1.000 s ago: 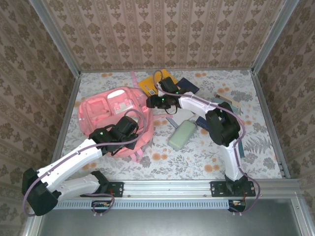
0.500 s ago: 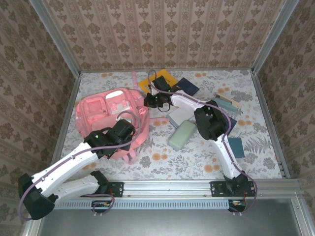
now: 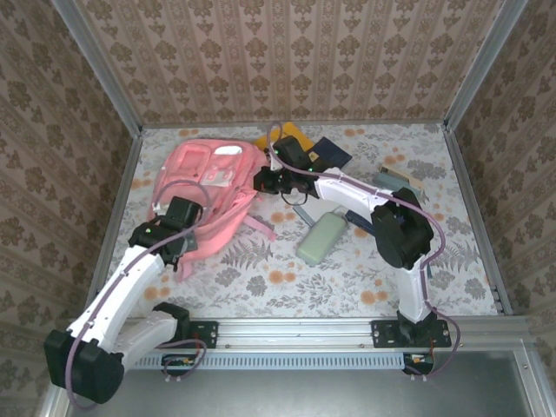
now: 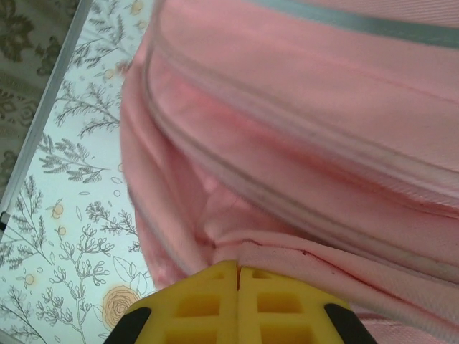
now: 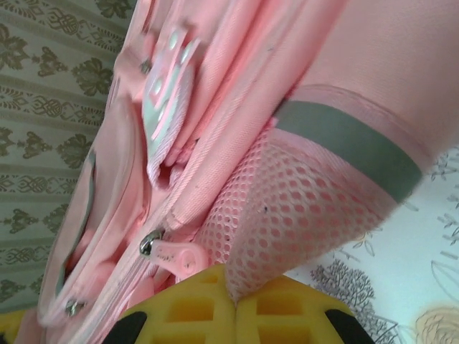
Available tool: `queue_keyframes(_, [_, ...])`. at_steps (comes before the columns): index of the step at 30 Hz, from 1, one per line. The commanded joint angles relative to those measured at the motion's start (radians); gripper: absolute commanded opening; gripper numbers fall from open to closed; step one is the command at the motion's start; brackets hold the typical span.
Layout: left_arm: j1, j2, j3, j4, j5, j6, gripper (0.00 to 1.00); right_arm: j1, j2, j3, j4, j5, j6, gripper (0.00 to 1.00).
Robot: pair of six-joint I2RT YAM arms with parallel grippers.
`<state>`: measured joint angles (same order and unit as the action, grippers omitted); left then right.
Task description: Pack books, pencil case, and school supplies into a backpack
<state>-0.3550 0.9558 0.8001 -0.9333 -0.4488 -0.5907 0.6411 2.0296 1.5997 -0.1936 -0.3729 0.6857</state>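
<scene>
Lying flat on the left half of the bench (image 3: 347, 287), front pockets up: the backpack (image 3: 208, 187). Its long axis runs near-left to far-right, with the white-patch end toward the far wall and the other end toward the left arm.

Left end effector (image 4: 238, 271): yellow pads together, with a fold of pink fabric from the backpack's near-left edge pinched between them.

Right end effector (image 5: 233, 287): pads together, clamped on the pink mesh side pocket at the backpack's right edge. In the right wrist view a metal zipper pull (image 5: 147, 245) sits just left of the grip.

A pink strap (image 3: 261, 228) trails off the backpack's right side onto the bench.

Pencil case (image 3: 321, 239): flat on the bench mid-table, clear of the backpack, right arm passing beyond its far end. Its long axis also runs near-left to far-right.

Yellow book (image 3: 294, 136): against the far edge, partly under the right arm. A navy book (image 3: 333, 152) lies just right of it.
</scene>
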Motion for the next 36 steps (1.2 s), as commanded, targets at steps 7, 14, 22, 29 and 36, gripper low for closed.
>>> queue_keyframes(7, [0.003, -0.086, -0.025, 0.068, 0.13, 0.051, 0.37, 0.064, 0.019, -0.057, 0.056, 0.024, 0.018, 0.48])
queue_keyframes(14, [-0.065, -0.131, -0.044, 0.149, 0.249, 0.071, 0.43, 0.065, -0.059, -0.126, 0.019, 0.088, -0.119, 0.6])
queue_keyframes(22, [-0.222, 0.029, -0.032, 0.323, 0.33, 0.146, 0.44, 0.052, -0.19, -0.353, 0.124, 0.129, -0.174, 0.56])
queue_keyframes(29, [-0.248, 0.222, -0.01, 0.336, 0.312, 0.216, 0.46, 0.055, -0.256, -0.583, 0.449, 0.114, -0.162, 0.52])
queue_keyframes(36, [-0.267, 0.314, -0.026, 0.358, 0.282, 0.262, 0.51, 0.057, -0.252, -0.609, 0.468, 0.118, -0.175, 0.51])
